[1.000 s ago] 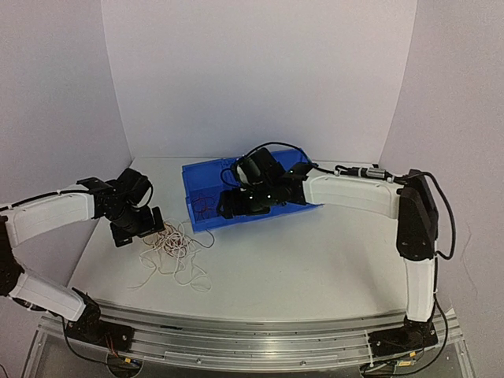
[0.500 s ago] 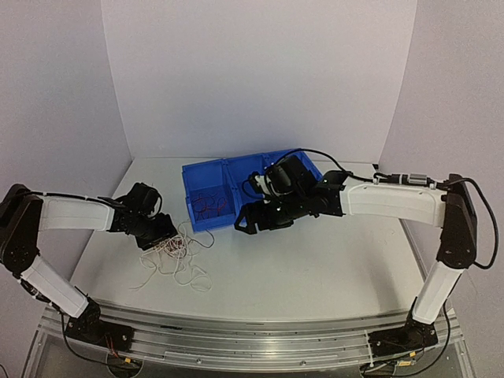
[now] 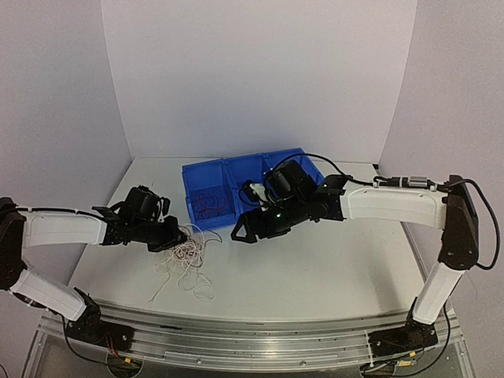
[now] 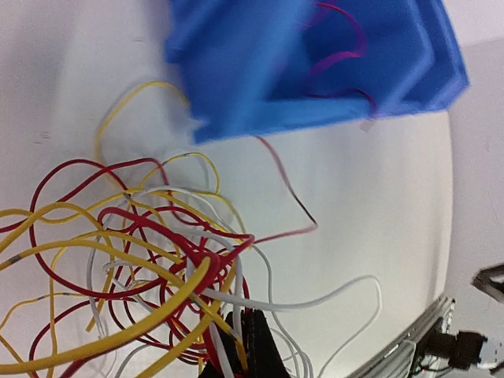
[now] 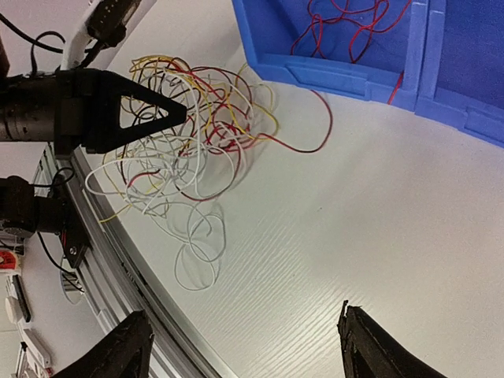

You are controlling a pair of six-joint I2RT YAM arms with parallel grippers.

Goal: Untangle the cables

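Observation:
The cables (image 3: 187, 256) lie as a loose tangle of white, dark red and yellow strands on the table left of centre. My left gripper (image 3: 175, 240) reaches into the tangle's upper left. In the left wrist view its black jaws (image 4: 240, 340) are shut, with yellow, white and red strands (image 4: 157, 268) running into the seam between them. The right wrist view shows that gripper's tip (image 5: 179, 113) in the tangle (image 5: 189, 142). My right gripper (image 3: 240, 232) hovers right of the tangle, open (image 5: 244, 346) with only bare table between its fingers. More dark red cables (image 3: 209, 203) sit in the blue bin.
The blue bin (image 3: 206, 167) stands behind the tangle, its front wall (image 5: 315, 72) close to the strands. One dark red strand (image 5: 315, 130) trails from the tangle toward the bin's base. The table's metal front rail (image 3: 252, 335) runs close to the tangle's lowest white loops (image 5: 197, 264).
My left gripper has gone from open to shut in the tangle and slid right, dragging the cables a little right. My right arm swung forward, out from over the bin.

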